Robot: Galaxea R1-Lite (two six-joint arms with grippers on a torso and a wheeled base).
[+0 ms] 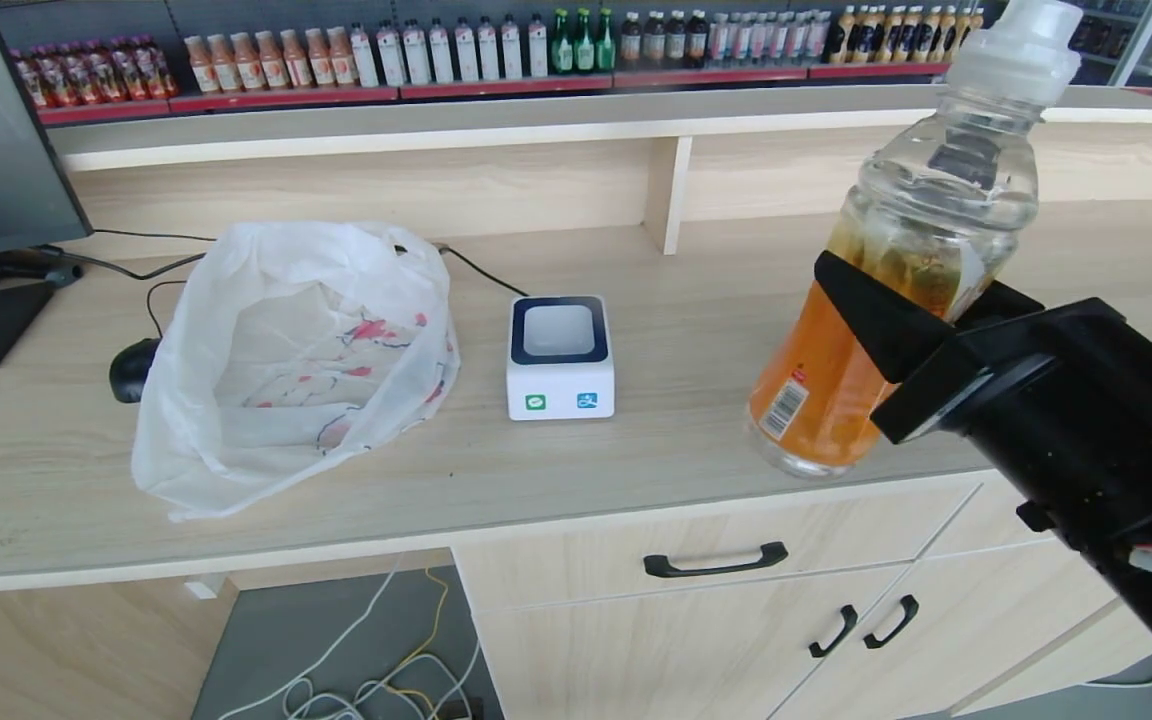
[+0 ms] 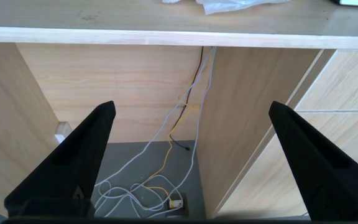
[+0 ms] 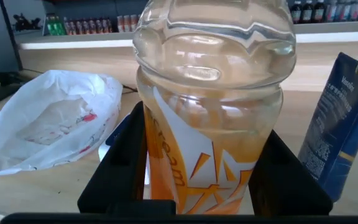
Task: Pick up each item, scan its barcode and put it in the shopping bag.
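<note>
one orange drink bottle (image 1: 886, 270) is pinched in the right tool (image 1: 936, 310), held tilted well right of the scanner (image 1: 561, 355), with its barcode showing low on its side. white shopping bag (image 1: 296, 360) lies open on the counter (image 1: 676, 440) just left of the scanner, not touching it. left tool (image 2: 194, 165) hangs in front of the counter edge, lower than the scanner, fingers spread wide with nothing between them.

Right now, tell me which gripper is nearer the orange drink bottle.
Right. The right gripper is shut on the bottle at the counter's right end; the left gripper hangs open in front of the counter's front edge, facing the cables, well apart from it.
</note>
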